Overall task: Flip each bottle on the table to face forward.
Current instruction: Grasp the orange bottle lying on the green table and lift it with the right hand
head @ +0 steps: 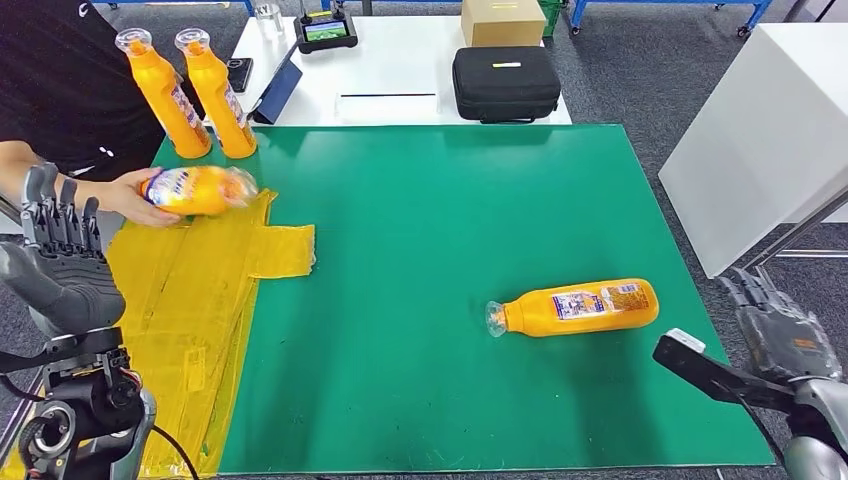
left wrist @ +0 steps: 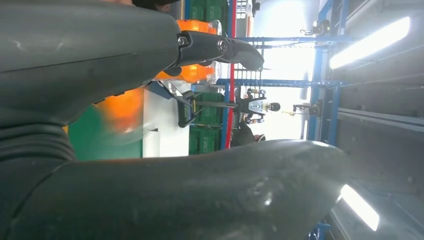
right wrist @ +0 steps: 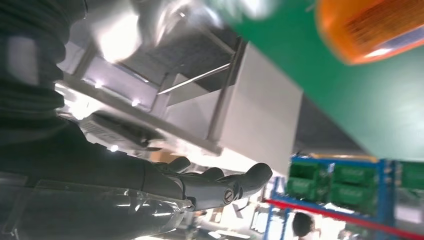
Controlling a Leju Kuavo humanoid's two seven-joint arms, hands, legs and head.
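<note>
An orange bottle lies on its side on the green mat, cap pointing left, label up; its end shows in the right wrist view. Two more orange bottles stand upright at the mat's far left corner. A person's hand holds a third lying bottle at the left edge. My left hand hovers open beside the table's left side, fingers up. Off the table's right edge, my right hand is open and holds nothing.
Yellow sheeting covers the table's left strip. Behind the mat a white table carries a black case, a cardboard box and a small device. A white cabinet stands to the right.
</note>
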